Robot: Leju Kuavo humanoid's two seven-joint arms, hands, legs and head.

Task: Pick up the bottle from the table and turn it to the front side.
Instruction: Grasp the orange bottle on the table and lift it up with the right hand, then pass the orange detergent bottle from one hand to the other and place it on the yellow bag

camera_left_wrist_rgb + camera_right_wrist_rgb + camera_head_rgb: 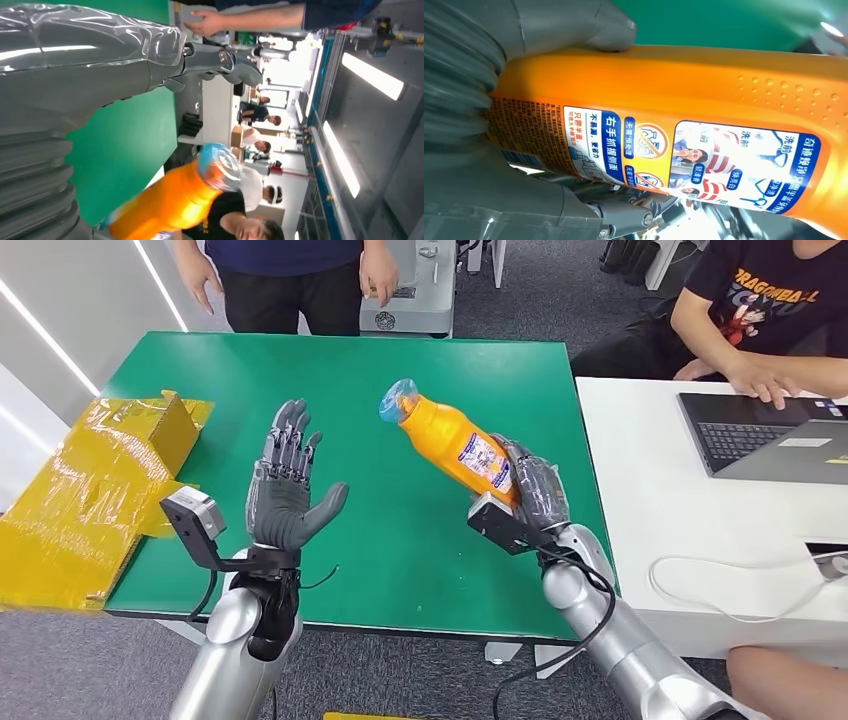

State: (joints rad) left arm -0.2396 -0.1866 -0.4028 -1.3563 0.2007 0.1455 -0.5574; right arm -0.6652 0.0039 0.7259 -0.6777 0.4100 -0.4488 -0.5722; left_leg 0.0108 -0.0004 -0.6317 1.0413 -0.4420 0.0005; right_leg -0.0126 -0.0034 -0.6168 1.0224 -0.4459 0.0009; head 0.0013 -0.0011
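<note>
Right hand [530, 490] grips tilted orange bottle [450, 445]; left hand [285, 485] raised, empty, fingers spread.

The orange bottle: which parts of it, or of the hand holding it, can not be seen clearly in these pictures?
- Base of the bottle: in the head view, hidden behind the right hand and its wrist camera.
- Cap: blurred in the left wrist view; cut off by the edge in the right wrist view.
- Small label text: too small to read.
- Right hand's fingers: mostly hidden behind the bottle in the right wrist view.
</note>
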